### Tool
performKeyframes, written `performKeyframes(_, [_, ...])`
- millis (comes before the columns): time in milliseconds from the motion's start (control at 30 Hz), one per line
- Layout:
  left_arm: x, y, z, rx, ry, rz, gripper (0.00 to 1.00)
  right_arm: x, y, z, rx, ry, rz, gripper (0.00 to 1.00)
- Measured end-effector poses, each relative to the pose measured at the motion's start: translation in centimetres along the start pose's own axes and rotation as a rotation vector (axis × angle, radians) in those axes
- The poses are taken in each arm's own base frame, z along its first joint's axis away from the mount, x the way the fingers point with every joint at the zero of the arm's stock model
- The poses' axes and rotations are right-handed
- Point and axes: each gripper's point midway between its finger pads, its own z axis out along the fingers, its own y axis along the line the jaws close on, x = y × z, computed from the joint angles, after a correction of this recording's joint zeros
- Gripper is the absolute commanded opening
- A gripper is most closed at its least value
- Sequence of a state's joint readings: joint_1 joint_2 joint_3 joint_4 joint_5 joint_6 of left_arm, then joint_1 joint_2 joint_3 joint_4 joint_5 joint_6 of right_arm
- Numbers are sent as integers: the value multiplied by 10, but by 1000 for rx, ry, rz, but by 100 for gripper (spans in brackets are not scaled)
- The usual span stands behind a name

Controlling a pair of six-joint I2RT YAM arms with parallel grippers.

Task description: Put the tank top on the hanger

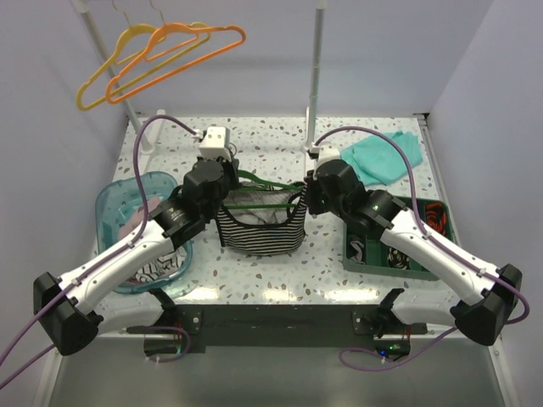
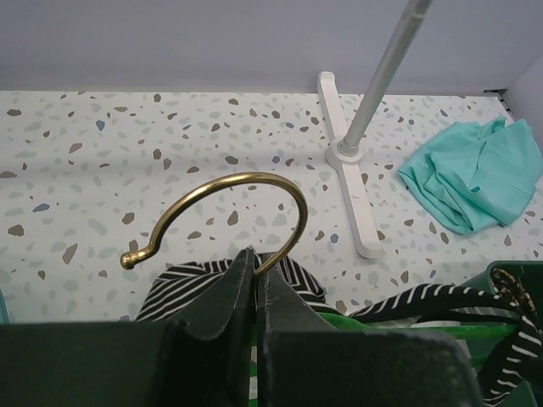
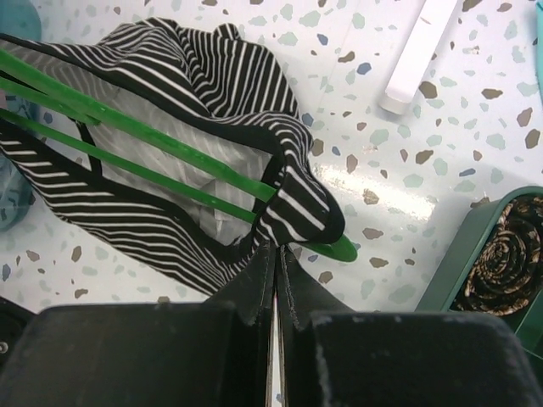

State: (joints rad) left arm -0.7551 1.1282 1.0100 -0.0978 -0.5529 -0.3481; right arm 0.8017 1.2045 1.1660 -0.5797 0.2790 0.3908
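The striped tank top is held up above mid-table, draped over the green hanger. My left gripper is shut on the base of the hanger's brass hook; in the left wrist view the gripper's jaws pinch the wire, with striped fabric below. My right gripper is at the top's right shoulder. In the right wrist view it is shut on the dark-edged strap of the tank top, which wraps over the hanger's right end. The hanger's bars show bare in the top's neck opening.
A blue basin with clothes sits at the left. A green bin stands at the right and a teal cloth at the back right. A rack pole with a white foot stands behind. Orange and yellow hangers hang at the back left.
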Motion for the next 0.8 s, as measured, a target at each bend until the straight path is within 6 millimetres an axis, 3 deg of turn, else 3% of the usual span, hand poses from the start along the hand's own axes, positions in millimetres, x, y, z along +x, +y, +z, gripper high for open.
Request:
performKeyframes(133, [3,-1,2,1,8,5,0,-18,6,-5,-13,-30,2,0])
performKeyframes(367, [11,-10,5,19,29,19,0,-70,24,-14,-50,-124,3,0])
performKeyframes(600, [8,-25,10,41,30,21,0,-87,32,-8,-54,-135,-13,2])
performKeyframes(667, [5,-27,11,44,26,21,0,-88,33,-6,-51,-130,-25,13])
performKeyframes(700, [3,-29,10,47,21,24,0,-88,32,-7,-49,-128,-30,27])
performKeyframes(800, [-11,-31,9,53,-3,31,0,-88,30,-11,-48,-128,-60,48])
